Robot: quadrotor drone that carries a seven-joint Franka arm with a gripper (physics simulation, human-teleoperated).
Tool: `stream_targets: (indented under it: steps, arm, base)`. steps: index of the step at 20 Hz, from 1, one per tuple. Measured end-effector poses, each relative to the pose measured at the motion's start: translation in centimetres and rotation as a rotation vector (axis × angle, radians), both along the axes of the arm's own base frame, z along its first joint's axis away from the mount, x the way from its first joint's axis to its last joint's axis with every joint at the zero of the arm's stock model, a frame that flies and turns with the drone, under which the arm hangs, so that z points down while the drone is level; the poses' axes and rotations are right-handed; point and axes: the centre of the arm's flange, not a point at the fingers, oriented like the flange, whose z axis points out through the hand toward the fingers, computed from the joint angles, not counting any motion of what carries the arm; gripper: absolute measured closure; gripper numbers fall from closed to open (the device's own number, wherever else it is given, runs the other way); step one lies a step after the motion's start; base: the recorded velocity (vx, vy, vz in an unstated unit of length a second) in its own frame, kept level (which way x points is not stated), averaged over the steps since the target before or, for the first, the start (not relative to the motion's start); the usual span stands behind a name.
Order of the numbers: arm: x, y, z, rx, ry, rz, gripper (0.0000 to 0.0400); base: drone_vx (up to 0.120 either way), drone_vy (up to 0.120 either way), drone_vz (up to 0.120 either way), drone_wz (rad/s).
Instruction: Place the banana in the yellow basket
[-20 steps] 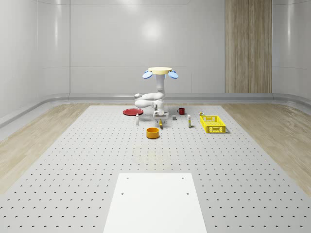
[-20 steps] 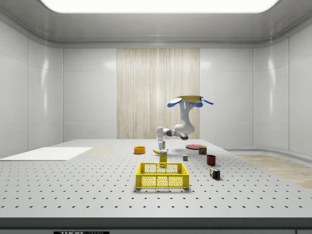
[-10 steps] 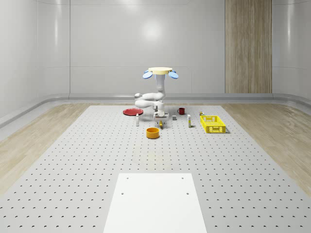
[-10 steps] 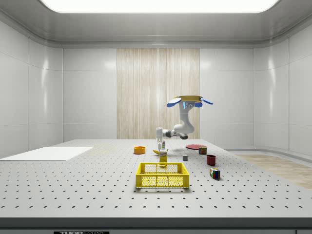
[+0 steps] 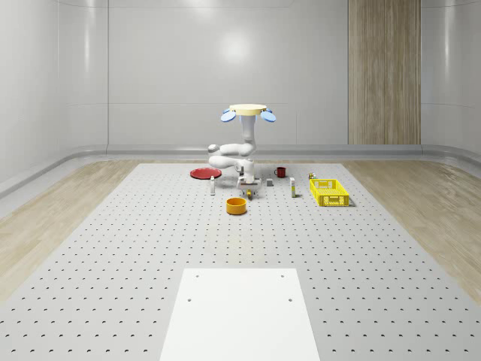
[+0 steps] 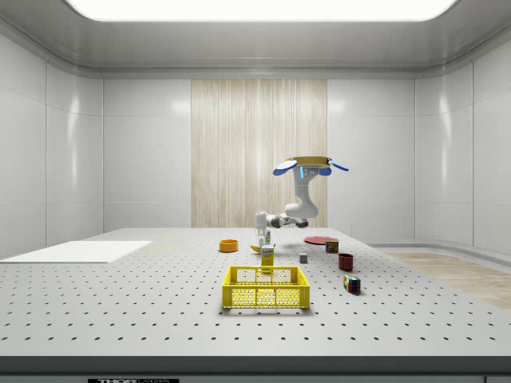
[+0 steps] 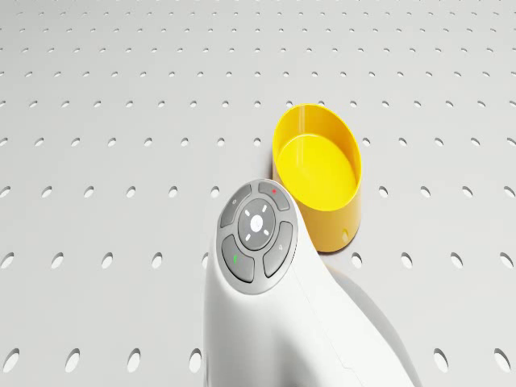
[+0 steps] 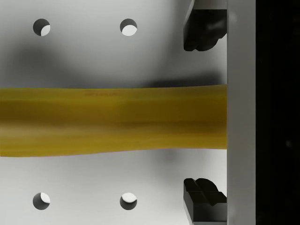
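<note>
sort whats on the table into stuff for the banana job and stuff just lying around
For the job: banana, yellow basket, gripper straddling the banana.

Lying about: orange bowl, red plate, red mug, colour cube, white sheet.

You see a drone (image 5: 247, 110) with a flat cream disc body and blue rotor blades. Your arm (image 6: 295, 209) is glossy white with rounded links; its wrist (image 7: 256, 234) carries a grey round button pad. Your fingertips (image 8: 201, 29) are black.
</note>
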Motion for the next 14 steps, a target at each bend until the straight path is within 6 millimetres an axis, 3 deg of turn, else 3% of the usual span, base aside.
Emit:
stream_targets:
  steps: [2, 4, 7, 9, 14]
  arm:
    - [0.0, 0.0, 0.18, 0.0, 0.0, 0.0, 0.002]
    - [0.0, 0.0, 0.3, 0.0, 0.0, 0.0, 0.011]
    - [0.0, 0.0, 0.4, 0.0, 0.0, 0.0, 0.0184]
    - [0.0, 0.0, 0.44, 0.0, 0.0, 0.0, 0.0208]
    - [0.01, 0.02, 0.49, -0.004, 0.001, -0.004, 0.021]
  base:
    - [0.0, 0.0, 0.0, 0.0]
    - [0.0, 0.0, 0.0, 0.0]
    - [0.0, 0.0, 0.0, 0.0]
    - [0.0, 0.0, 0.0, 0.0]
    - [0.0, 0.0, 0.0, 0.0]
